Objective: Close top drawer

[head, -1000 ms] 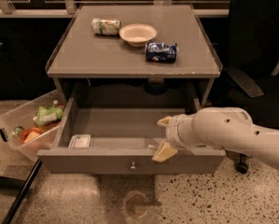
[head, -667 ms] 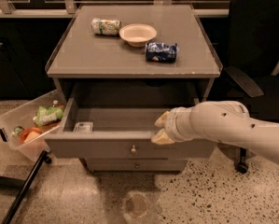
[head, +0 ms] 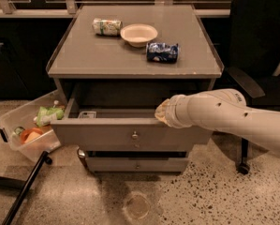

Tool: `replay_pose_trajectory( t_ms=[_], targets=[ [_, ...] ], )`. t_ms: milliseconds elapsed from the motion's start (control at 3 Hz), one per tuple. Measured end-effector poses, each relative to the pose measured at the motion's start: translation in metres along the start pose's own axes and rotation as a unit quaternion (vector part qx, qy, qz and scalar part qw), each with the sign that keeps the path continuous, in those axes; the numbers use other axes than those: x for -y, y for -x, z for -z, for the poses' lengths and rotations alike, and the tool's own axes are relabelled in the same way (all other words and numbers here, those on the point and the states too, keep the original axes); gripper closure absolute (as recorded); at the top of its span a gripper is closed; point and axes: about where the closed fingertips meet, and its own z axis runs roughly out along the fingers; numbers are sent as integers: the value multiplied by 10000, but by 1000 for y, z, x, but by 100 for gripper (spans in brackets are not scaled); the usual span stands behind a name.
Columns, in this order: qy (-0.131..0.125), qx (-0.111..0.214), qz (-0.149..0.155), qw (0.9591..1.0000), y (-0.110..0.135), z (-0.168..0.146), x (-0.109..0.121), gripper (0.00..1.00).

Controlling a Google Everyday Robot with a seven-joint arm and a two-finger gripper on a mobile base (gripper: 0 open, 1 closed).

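The top drawer is a wide grey drawer with a small round metal knob at its centre. It stands partly open, pulled out a short way from the grey cabinet. A small white item lies inside at the left. My gripper is at the end of the white arm coming from the right, pressed against the top right edge of the drawer front.
On the cabinet top lie a green can, a white bowl and a blue packet. A narrower drawer front sits below. A clear bin with snacks stands on the floor at left. A black office chair stands at right.
The arm has pushed the top drawer inward toward the cabinet. The drawer sticks out much less than one second ago, and my gripper has moved back with it.
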Motion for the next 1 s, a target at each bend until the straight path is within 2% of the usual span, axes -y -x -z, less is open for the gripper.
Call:
replay_pose_trajectory(
  t_ms=[333,1000],
  targets=[
    [-14,-48,-92,9999,-3,-6,11,100],
    [498,132,-473,9976,-23,1,-33,100]
  ],
)
